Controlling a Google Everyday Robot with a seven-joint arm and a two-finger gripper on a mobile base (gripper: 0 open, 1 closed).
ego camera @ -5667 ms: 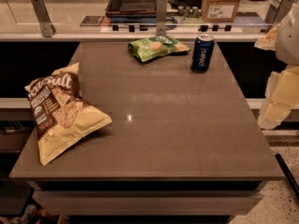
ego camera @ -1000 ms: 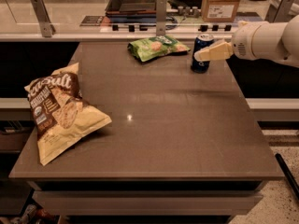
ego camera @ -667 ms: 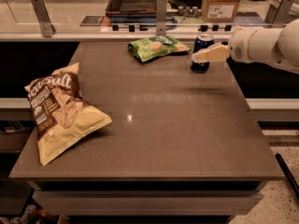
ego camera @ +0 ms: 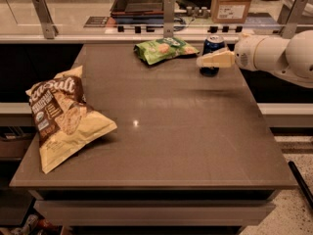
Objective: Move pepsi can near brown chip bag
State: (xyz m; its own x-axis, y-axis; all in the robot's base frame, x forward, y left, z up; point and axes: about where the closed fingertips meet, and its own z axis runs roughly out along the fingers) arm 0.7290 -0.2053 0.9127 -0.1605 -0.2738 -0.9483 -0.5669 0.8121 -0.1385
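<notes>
One pepsi can [ego camera: 213, 44] stands behind the gripper [ego camera: 206, 61].

The white arm [ego camera: 274, 53] reaches in level from the right, its gripper [ego camera: 209, 60] pointing left at the far side.

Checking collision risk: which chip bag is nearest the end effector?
The green bag, on the far side just left of the can, where the end effector is. The brown bag lies far off at front-left.
</notes>
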